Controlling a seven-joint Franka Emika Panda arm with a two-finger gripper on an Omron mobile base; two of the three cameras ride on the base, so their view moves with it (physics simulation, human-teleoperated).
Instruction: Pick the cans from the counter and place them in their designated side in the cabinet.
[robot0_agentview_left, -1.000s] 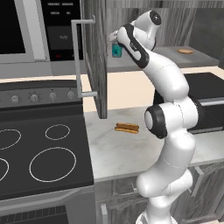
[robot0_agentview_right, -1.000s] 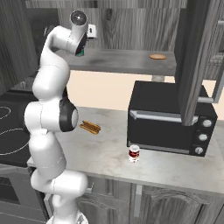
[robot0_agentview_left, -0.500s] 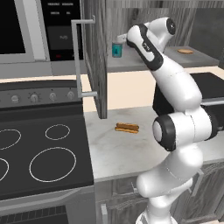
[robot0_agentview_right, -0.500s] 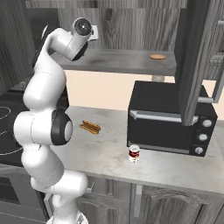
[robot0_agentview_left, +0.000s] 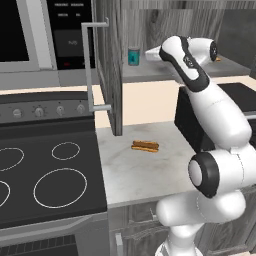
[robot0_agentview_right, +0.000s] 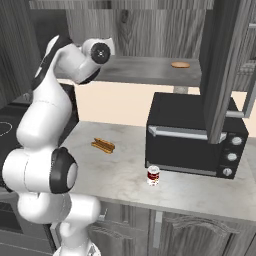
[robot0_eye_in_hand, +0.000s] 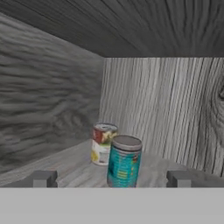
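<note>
A teal can (robot0_eye_in_hand: 124, 161) stands upright on the grey cabinet shelf (robot0_eye_in_hand: 70, 168), just beyond my open gripper (robot0_eye_in_hand: 112, 179) and centred between its fingertips (robot0_eye_in_hand: 43, 178), untouched. In the left base view the same teal can (robot0_agentview_left: 133, 56) sits on the shelf (robot0_agentview_left: 150, 71) with my hand a little to its right. A red can with a white band (robot0_agentview_right: 153, 176) stands on the marbled counter (robot0_agentview_right: 120, 170) in front of the black oven (robot0_agentview_right: 195, 142).
Another can with a red, white and yellow label (robot0_eye_in_hand: 103, 143) stands behind the teal one near the cabinet's back corner. A hot dog (robot0_agentview_left: 145, 146) lies on the counter. The open cabinet door with its bar handle (robot0_agentview_left: 90, 65) hangs beside the stovetop (robot0_agentview_left: 50, 180).
My hand has drawn back to the right, away from the teal can. The can stays standing on the shelf. The red can and the hot dog have not moved.
</note>
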